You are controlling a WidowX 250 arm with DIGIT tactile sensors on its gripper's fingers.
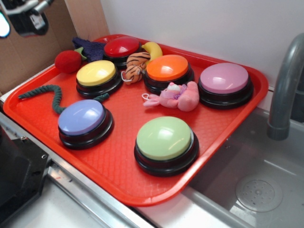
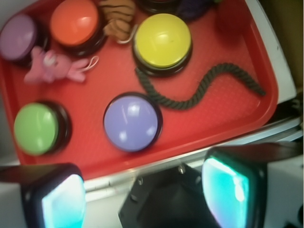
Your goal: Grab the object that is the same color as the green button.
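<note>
The thin, wavy, dark green twisted rope piece [image 1: 53, 96] lies flat on the red plastic tray [image 1: 223, 137], along the tray's edge nearest the arm. In the exterior view it runs from the tray's rim inward, and its inner end tucks in just beside the black base of the yellow-domed round push button [image 1: 96, 74], between that button and the lavender-domed button [image 1: 81, 117]. The pale lime-green domed button on its black base [image 1: 164, 138] sits well apart toward the tray's front.

The robot's fingers [image 2: 145, 190] are spread wide with nothing between them; the wrist view shows the two pale, glowing pads [image 2: 225, 187] at the bottom of the frame, hanging over the metal lip beyond the tray. From there the rope [image 2: 199, 92] lies straight ahead and slightly toward the right pad, its long axis running mostly crosswise to the line of approach, with an S-bend in the middle. The outer end, near the tray rim [image 2: 268, 107], has open tray around it; the other end crowds the yellow button [image 2: 163, 40].

So the move likely calls for travelling forward over the rim and down onto the free stretch, the fingers straddling the rope across its width. The wrist picture is blurred, so the exact lie of the far tip is uncertain.
</note>
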